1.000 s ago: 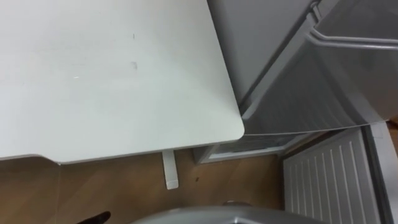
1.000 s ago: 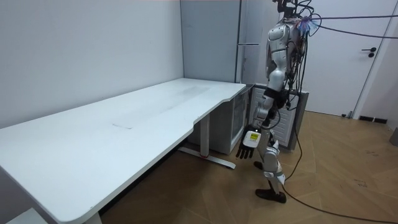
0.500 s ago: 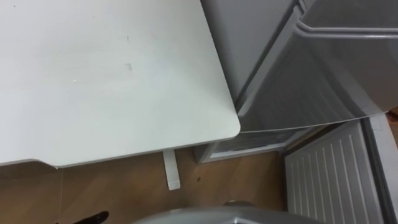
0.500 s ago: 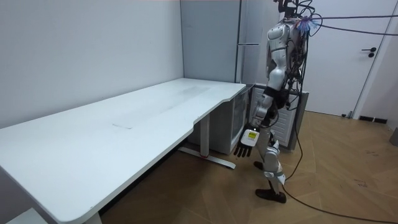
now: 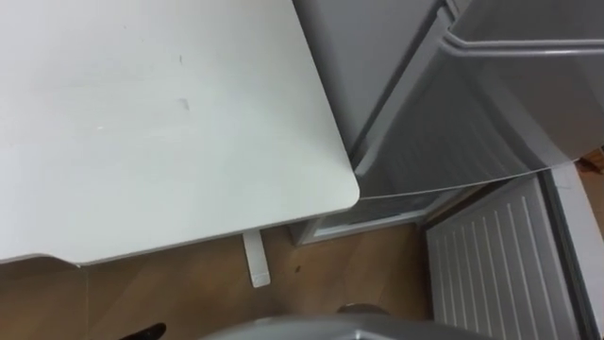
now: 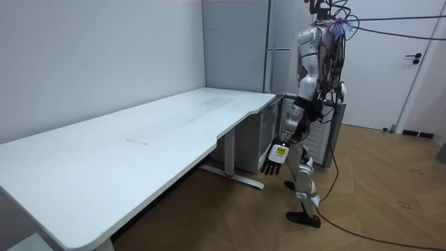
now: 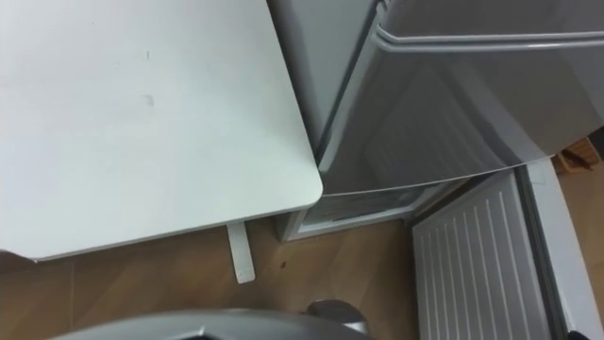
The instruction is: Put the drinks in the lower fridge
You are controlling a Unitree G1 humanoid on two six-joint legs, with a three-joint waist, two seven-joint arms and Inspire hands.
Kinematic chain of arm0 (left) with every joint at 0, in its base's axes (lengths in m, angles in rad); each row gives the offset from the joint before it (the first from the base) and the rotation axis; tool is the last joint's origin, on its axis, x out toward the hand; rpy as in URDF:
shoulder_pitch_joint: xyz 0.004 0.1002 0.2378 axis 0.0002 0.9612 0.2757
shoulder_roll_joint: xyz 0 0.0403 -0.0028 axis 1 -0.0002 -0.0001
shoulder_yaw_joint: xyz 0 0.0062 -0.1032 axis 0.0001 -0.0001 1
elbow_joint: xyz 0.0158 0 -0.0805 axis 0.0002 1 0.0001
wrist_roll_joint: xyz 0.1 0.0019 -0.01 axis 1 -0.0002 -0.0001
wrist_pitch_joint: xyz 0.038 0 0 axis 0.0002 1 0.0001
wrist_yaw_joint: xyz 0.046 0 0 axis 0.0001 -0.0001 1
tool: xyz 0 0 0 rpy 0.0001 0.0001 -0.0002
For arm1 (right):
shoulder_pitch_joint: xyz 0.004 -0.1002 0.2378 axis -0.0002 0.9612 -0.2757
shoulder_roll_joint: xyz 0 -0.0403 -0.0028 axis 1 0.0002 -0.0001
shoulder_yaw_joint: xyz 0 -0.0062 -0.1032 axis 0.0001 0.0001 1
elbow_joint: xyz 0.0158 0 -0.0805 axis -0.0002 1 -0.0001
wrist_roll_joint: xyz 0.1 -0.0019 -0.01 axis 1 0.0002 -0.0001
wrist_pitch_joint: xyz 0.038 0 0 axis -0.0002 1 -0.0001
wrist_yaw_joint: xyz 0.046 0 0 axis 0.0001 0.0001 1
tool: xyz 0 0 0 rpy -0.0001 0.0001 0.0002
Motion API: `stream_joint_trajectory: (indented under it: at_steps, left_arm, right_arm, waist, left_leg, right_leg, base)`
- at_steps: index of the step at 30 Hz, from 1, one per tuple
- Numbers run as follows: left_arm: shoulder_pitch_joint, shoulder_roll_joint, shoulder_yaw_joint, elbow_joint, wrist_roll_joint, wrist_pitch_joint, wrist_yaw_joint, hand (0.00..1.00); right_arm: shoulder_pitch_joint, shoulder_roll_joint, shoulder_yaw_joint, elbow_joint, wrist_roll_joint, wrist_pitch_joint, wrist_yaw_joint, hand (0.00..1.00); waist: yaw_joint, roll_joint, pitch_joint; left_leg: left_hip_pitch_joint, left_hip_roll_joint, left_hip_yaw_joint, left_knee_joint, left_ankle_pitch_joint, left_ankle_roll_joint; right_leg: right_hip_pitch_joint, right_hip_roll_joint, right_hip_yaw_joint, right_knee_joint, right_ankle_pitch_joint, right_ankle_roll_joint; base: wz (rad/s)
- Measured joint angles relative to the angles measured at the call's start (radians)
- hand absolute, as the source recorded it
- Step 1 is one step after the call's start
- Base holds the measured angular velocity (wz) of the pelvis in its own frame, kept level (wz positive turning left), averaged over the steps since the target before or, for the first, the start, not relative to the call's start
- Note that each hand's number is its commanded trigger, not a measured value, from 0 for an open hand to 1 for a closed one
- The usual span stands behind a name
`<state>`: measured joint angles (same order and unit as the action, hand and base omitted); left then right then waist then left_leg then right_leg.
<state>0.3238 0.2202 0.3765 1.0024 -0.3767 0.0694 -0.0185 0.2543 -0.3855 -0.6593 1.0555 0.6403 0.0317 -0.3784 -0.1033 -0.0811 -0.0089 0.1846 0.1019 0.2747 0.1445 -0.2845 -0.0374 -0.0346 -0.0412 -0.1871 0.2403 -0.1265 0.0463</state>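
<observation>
Drinks: whereabouts cannot be told. None is sitting in the left hand (image 6: 277,156), and none is standing on the part of the table (image 5: 170,142) top that the eye views are covering.

Left hand is hanging at the robot's side, fingers relaxed and loosely straight, grasping nothing. Table corner is sitting above and ahead of those fingers, apart from them. Lower fridge (image 5: 377,215) is gaping beyond the fingers on their far side, with its door (image 5: 486,274) swung wide beside the robot's legs.

Risks (judgement):
- With nothing in hand, the robot is facing a fetch first. Turning away this near the open door is risking a knock from a leg or a swinging arm.
- The table corner is lying near the fingers' likely path, so it is risking a snag on any forward reach.
</observation>
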Motion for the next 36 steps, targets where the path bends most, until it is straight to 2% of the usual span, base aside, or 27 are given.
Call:
stream_joint_trajectory:
  at_steps: [5,9,15,19,22,25,30,31,34,36]
  left_arm:
    - [-0.001,-0.001,-0.012,0.025,0.000,-0.005,0.001,0.00]
    - [0.001,-0.010,-0.069,0.047,0.000,-0.004,0.003,0.00]
    - [-0.001,-0.011,-0.088,0.050,0.018,-0.002,0.006,0.00]
    - [-0.002,-0.010,-0.125,0.049,0.029,-0.003,-0.004,0.00]
    - [-0.010,-0.010,-0.149,0.047,0.040,-0.001,-0.015,0.00]
    - [-0.034,-0.010,-0.177,0.049,0.045,0.005,-0.015,0.00]
    - [-0.040,-0.009,-0.241,0.047,0.028,0.016,-0.026,0.00]
    - [-0.044,0.000,-0.264,0.046,0.016,0.019,-0.028,0.00]
    - [-0.068,0.009,-0.295,0.058,0.014,0.018,-0.027,0.00]
    - [-0.085,0.010,-0.304,0.079,0.016,0.019,-0.020,0.00]
  right_arm:
    - [-0.013,0.001,0.008,0.044,-0.003,-0.046,0.014,0.00]
    - [0.002,0.018,0.020,0.040,-0.009,-0.079,0.025,0.00]
    - [0.016,0.030,0.052,0.040,-0.016,-0.099,0.051,0.00]
    - [0.038,0.043,0.100,0.025,-0.013,-0.119,0.064,0.00]
    - [0.048,0.046,0.176,0.019,-0.004,-0.124,0.078,0.00]
    - [0.093,0.054,0.276,-0.043,-0.001,-0.120,0.093,0.00]
    - [0.204,0.074,0.390,-0.261,0.070,-0.122,0.109,0.00]
    - [0.242,0.076,0.423,-0.348,0.104,-0.122,0.111,0.00]
    - [0.343,0.085,0.508,-0.534,0.190,-0.157,0.121,0.00]
    - [0.403,0.088,0.535,-0.615,0.225,-0.179,0.176,0.00]
  waist:
    - [0.002,0.009,0.0022]
    - [0.003,0.016,0.0071]
    - [0.010,0.016,0.0071]
    - [0.030,0.015,0.0076]
    - [0.046,0.015,0.0085]
    - [0.080,0.009,0.0120]
    - [0.097,0.006,0.0148]
    - [0.101,0.007,0.0209]
    - [0.120,0.006,0.0217]
    - [0.129,0.005,0.0221]
  left_leg:
    - [0.002,0.008,0.000,-0.001,-0.003,-0.005]
    - [0.000,0.009,-0.001,-0.008,-0.003,-0.006]
    - [0.000,0.009,-0.002,-0.005,-0.002,-0.007]
    - [0.000,0.009,-0.003,0.008,-0.002,-0.007]
    - [0.000,0.013,-0.001,0.008,-0.001,-0.007]
    - [-0.005,0.020,0.029,0.008,-0.001,-0.008]
    - [-0.026,0.025,0.055,0.006,-0.001,-0.012]
    - [-0.029,0.025,0.057,0.006,-0.002,-0.014]
    - [-0.035,0.025,0.071,0.008,0.000,-0.018]
    - [-0.035,0.026,0.074,0.008,0.001,-0.021]
  right_leg:
    - [0.008,0.008,0.000,-0.007,0.004,-0.002]
    - [0.008,0.010,-0.002,-0.015,0.004,-0.003]
    - [0.006,0.012,-0.001,-0.020,0.004,-0.003]
    - [0.007,0.013,0.011,-0.022,0.004,-0.003]
    - [0.007,0.025,0.025,-0.043,0.022,-0.008]
    - [-0.007,0.037,0.049,-0.055,0.041,-0.015]
    - [-0.040,0.048,0.060,-0.061,0.073,-0.027]
    - [-0.044,0.050,0.062,-0.062,0.082,-0.032]
    - [-0.058,0.054,0.061,-0.061,0.096,-0.041]
    - [-0.063,0.056,0.065,-0.055,0.099,-0.044]
  base:
    - [0.00]
    - [0.00]
    - [-0.01]
    - [-0.10]
    - [-0.20]
    - [-0.28]
    - [-0.27]
    - [-0.22]
    - [-0.20]
    - [-0.14]
